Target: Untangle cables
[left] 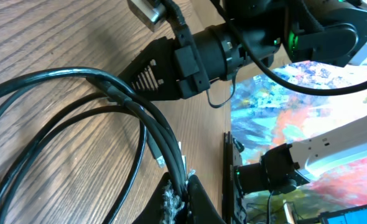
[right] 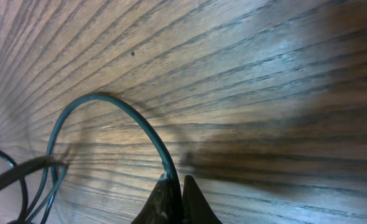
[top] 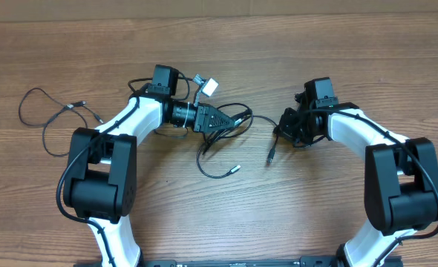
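Left gripper (top: 229, 119) sits near the centre of the table (top: 219, 37), jaws closed narrow on the tangled cables (top: 220, 147); the left wrist view shows several black strands (left: 134, 118) converging into the pinched fingertips at the lower edge of that view; loops of this bundle spread over the wood just below and to the right of the gripper, one end finishing in a silver plug (top: 236, 169); the white-faced part just above the gripper is its own camera. Right gripper (top: 281, 134) sits a little apart to the right, jaws closed on a single cable (right: 131, 116), which arcs away leftward over the wood in the right wrist view; a short tail ending in a dark plug (top: 269, 158) lies on the table just below it. A separate cable (top: 39, 126) lies looped near the left edge, well apart from both grippers.
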Robot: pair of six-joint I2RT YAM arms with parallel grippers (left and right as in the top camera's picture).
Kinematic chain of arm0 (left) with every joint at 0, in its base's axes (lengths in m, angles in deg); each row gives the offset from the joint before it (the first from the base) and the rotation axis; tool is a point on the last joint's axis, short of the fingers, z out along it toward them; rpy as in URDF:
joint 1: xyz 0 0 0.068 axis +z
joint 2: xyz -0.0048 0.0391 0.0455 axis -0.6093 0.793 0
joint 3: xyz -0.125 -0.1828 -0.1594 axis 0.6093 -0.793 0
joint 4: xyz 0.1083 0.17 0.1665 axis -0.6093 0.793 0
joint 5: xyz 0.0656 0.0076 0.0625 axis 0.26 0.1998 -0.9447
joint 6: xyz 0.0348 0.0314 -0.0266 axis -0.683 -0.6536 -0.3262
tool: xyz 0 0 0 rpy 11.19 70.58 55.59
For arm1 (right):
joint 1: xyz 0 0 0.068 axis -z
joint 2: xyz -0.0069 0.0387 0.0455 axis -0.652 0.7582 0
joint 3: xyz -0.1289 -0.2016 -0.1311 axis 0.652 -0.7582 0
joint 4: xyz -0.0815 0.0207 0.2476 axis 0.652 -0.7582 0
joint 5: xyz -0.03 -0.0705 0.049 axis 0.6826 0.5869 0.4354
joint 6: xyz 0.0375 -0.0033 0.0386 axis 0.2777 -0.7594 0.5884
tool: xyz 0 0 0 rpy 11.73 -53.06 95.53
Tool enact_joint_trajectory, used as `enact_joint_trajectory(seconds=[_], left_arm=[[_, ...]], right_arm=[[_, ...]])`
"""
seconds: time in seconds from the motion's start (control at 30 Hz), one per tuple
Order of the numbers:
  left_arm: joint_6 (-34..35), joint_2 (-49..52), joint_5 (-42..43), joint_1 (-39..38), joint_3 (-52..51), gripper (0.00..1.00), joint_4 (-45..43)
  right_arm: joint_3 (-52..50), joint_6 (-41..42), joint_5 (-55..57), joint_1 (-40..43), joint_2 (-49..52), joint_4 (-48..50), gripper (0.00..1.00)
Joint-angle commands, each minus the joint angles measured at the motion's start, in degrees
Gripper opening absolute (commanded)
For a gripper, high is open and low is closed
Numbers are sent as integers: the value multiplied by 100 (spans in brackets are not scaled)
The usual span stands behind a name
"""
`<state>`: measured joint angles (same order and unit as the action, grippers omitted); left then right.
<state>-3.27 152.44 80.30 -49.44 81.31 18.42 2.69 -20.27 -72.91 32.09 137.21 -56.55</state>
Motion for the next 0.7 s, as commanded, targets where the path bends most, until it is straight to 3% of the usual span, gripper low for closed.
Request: enact_joint_trajectory(seconds=[0.0,0.2,0.4,0.57,0.6,0.67], left_arm=[[-111,-186,273,35,105,4,-9],[-109,-186,273,-37,105,4,-4],[-107,-186,223,-197,105,6,0],[-109,-186,142,-378,105,9,42],[-109,-186,138,-402,105,9,39],[-109,-186,52,-468,105,13,39]], right_arm=[[-17,22,258,31,7,39,4],[-17,20,337,31,7,328,4],[-17,22,479,33,7,610,17],[-17,20,944,33,7,643,19],[-17,20,1034,33,7,695,21],[-17,20,1180,33,7,824,40]])
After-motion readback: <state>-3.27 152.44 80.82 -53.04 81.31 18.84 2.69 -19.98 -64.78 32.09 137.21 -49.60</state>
